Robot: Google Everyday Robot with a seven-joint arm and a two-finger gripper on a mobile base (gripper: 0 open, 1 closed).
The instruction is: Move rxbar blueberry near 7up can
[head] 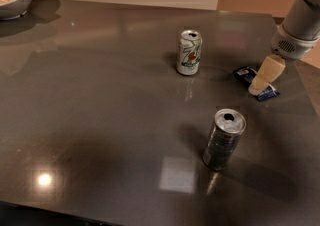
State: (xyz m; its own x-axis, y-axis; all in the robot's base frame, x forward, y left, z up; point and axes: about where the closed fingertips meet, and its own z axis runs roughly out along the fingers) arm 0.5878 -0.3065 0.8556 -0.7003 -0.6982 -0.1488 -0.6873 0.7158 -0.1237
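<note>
A large "7" is legible on the 7up can (189,52), well left of the gripper (260,88), but no lettering is legible on the rxbar blueberry (244,73) under it.
</note>
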